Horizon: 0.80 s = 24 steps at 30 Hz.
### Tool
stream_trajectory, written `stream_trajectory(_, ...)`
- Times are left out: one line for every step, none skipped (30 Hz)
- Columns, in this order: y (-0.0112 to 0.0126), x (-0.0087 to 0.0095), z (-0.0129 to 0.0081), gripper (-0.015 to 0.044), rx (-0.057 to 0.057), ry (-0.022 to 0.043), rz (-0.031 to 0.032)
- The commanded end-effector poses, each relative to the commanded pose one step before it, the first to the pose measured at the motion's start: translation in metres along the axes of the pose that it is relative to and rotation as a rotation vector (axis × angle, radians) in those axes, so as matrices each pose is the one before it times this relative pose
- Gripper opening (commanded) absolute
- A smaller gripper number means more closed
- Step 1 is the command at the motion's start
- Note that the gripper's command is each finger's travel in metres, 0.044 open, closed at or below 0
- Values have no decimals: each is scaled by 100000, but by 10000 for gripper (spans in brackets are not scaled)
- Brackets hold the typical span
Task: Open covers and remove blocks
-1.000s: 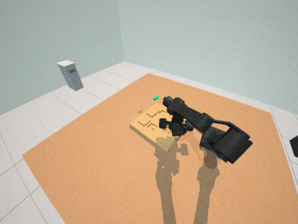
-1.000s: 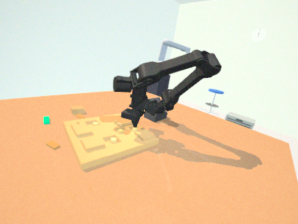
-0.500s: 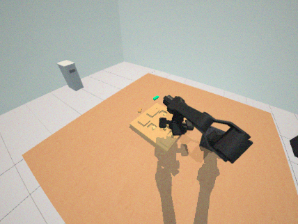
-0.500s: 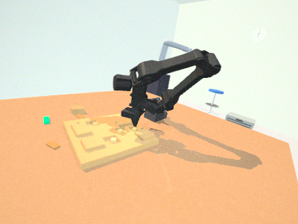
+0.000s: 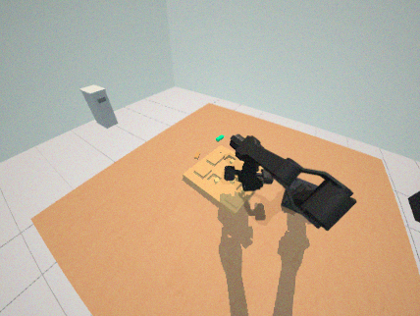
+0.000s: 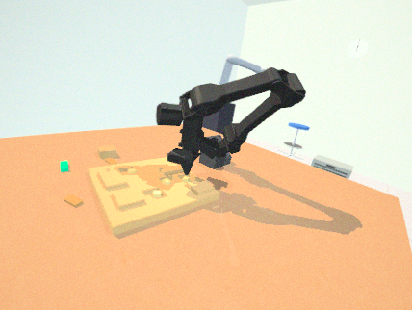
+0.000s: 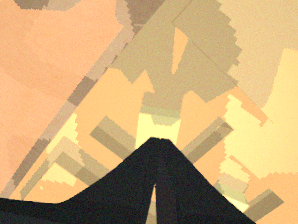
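Observation:
The tan puzzle board [image 5: 197, 176] [image 6: 144, 215] lies on the orange table with several raised covers, such as one cover [image 6: 113, 179] at its left. My gripper [image 6: 187, 172] [image 5: 245, 187] [image 7: 158, 147] is shut and empty. Its tip points down and touches or nearly touches the board's right part, beside small pale knobs [image 6: 166, 181]. In the wrist view a pale yellow patch [image 7: 157, 124] lies just ahead of the fingertips between track strips. A green block [image 5: 220, 137] [image 6: 64, 166] and an orange block [image 5: 197, 155] [image 6: 73, 200] lie on the table off the board.
A tan piece [image 6: 108, 151] lies on the table behind the board. A grey box [image 5: 99, 105] stands on the floor at the far left. A blue stool [image 6: 298, 127] and a grey unit [image 6: 332, 166] stand beyond the table. The arm's base [image 5: 319, 198] sits right of the board.

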<state>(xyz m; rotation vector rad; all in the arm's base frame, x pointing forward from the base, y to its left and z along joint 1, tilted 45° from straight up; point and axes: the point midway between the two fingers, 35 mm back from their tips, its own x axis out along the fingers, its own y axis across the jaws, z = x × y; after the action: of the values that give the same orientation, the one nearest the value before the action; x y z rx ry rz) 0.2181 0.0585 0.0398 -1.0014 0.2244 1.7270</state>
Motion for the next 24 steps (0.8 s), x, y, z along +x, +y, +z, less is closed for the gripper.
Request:
stream_trajectory(2,16,-1,0,-3,2,6)
stream_trajectory(4,32,-2,0,-6,4,12)
stream_trajectory(6,45,-3,0,-8,6,18)
stream_trajectory(8,59,-3,0,-11,8,23)
stream_trajectory(10,74,-4,0,-13,10,28)
stream_trajectory(13,89,-5,0,-16,12,34)
stream_trajectory(14,97,-5,0,-17,12,37)
stream_trajectory(14,98,-4,0,-18,12,37)
stream_trajectory(15,98,-4,0,-18,12,37)
stream_trajectory(15,98,-4,0,-18,11,37)
stream_trajectory(15,98,-3,0,-18,11,36)
stream_trajectory(15,98,-3,0,-18,10,36)
stream_trajectory(16,98,-2,0,-18,10,36)
stream_trajectory(13,80,-2,0,-15,8,29)
stream_trajectory(8,48,-1,0,-9,5,18)
stream_trajectory(3,16,0,0,-3,2,6)
stream_trajectory(0,0,0,0,0,0,0)
stream_trajectory(0,0,0,0,0,0,0)
stream_trajectory(0,0,0,0,0,0,0)
stream_trajectory(-7,20,8,0,0,-1,-1)
stream_trajectory(-14,42,18,0,0,-1,-1)
stream_trajectory(-15,53,24,0,0,-2,-2)
stream_trajectory(-19,68,31,0,0,-3,-2)
stream_trajectory(-23,84,39,0,-1,-6,-3)
